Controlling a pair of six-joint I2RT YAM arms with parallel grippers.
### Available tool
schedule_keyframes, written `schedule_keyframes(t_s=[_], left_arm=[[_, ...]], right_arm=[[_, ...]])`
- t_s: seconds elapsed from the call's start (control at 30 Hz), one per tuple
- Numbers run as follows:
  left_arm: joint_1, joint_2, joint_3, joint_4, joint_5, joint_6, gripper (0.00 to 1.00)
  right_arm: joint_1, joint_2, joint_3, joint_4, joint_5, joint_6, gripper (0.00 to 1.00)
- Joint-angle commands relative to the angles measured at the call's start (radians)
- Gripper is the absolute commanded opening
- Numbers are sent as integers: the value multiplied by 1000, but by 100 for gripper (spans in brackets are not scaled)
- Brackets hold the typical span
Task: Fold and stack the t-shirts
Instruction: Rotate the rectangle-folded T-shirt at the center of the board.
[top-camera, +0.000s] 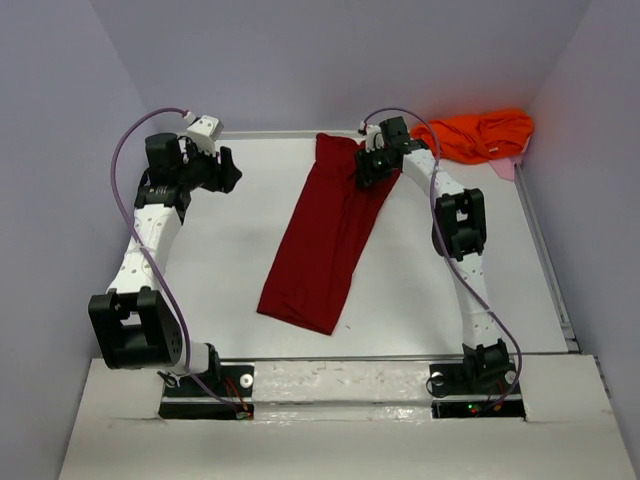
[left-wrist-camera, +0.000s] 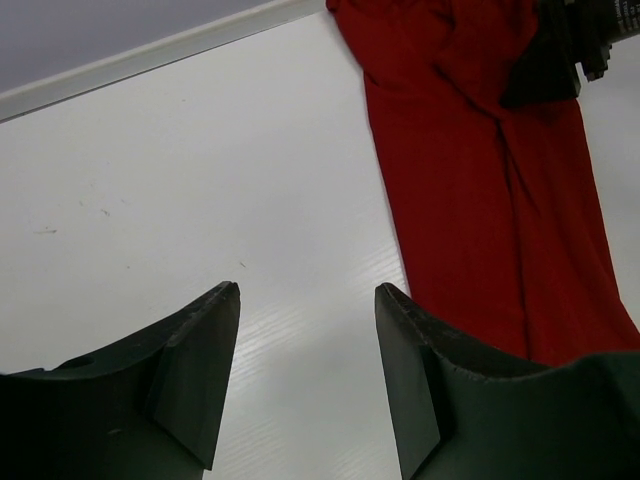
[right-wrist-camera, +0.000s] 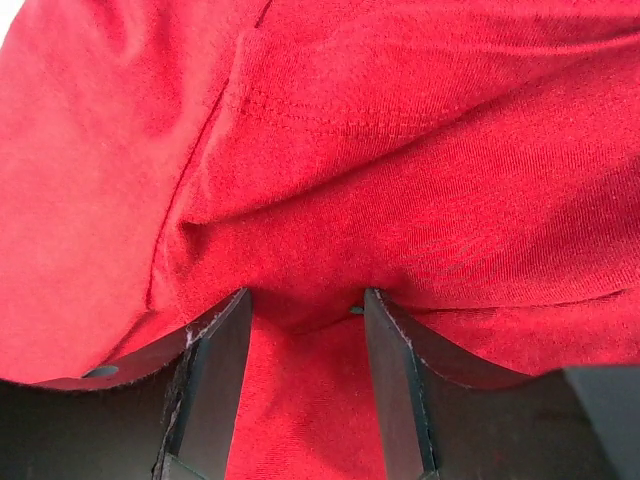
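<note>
"Where on the bench (top-camera: 215, 270) was the crimson t-shirt (top-camera: 320, 250)?"

"Mid-bench, laid out as a long narrow strip. The orange t-shirt (top-camera: 480, 135) sat heaped in the far right corner, well apart."

"What worried you?"

"The right jaws were spread, tips pressed into the strip's far end. Closing there, I judged, they might catch only the top layer, and the lengthwise fold would fall open on lifting. The left jaws, also spread, hovered over bare bench to its left, holding nothing."

"Which way did it run?"

"Its long axis slanted: far end at the back edge, near end angled leftward."
</note>
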Motion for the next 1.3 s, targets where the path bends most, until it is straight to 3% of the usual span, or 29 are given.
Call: schedule_keyframes(t_s=[0.0,0.2,0.33,0.57,0.73,0.9,1.03,1.27], left_arm=[[-2,-43,-13,37,39,-12,66],[0,-31,-9,32,44,-6,66],[0,-40,-17,32,38,-6,66],[29,-102,-71,94,-7,83,67],[151,-152,-268,201,73,42,67],[175,-206,-489,366,96,21,67],[195,-224,-548,396,151,34,68],[221,-195,-528,414,134,-7,69]], right_arm=[[8,109,131,-100,-38,23,55],[8,168,259,-79,-125,14,56],[8,94,239,-56,-179,2,57],[27,-295,-133,-54,-279,-88,57],[66,-557,-515,-11,-292,-138,56],[85,-692,-745,82,-386,-188,56],[142,-710,-836,124,-406,-191,57],[315,-609,-841,154,-316,-191,54]])
